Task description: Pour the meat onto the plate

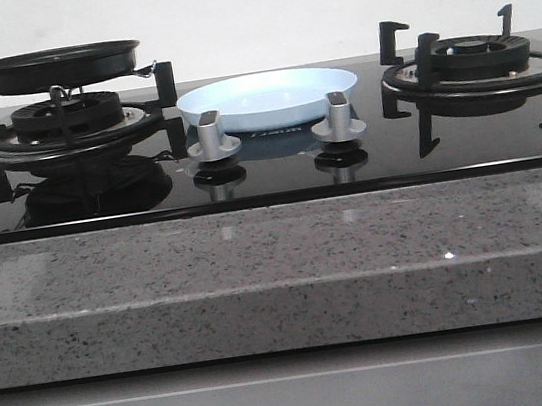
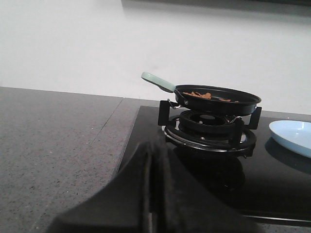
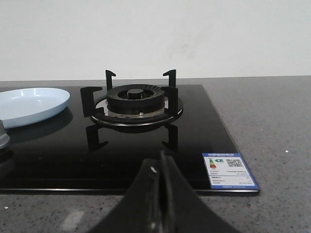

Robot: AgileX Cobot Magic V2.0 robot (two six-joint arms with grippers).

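Your left fingers [image 2: 154, 194] are pressed together with nothing between them, hanging low over the near left corner of the hob [image 2: 272, 194], where the glass meets the counter [image 2: 53, 145]. Your right fingers [image 3: 159, 199] are clenched the same way and grasp nothing, sitting over the near edge of the hob's right side, just left of a blue energy label [image 3: 229, 171] stuck on the glass. Neither arm shows in the front view.

The pan [image 1: 55, 67] stands on the left burner [image 1: 70, 120], level on its black supports, with its pale green handle [image 2: 158, 81] pointing off to the far left. The meat [image 2: 200, 95] lies inside it as a thin scatter of reddish-brown bits; from the front you cannot see it over the rim.

The plate [image 1: 269, 99] rests on the glass in the middle of the hob, between the two burners and just behind the two silver knobs [image 1: 212, 135]. It looks bare in the front and right wrist views. The right burner [image 1: 474, 61] carries nothing. The pan and plate stand near each other but apart, and your fingers touch neither.
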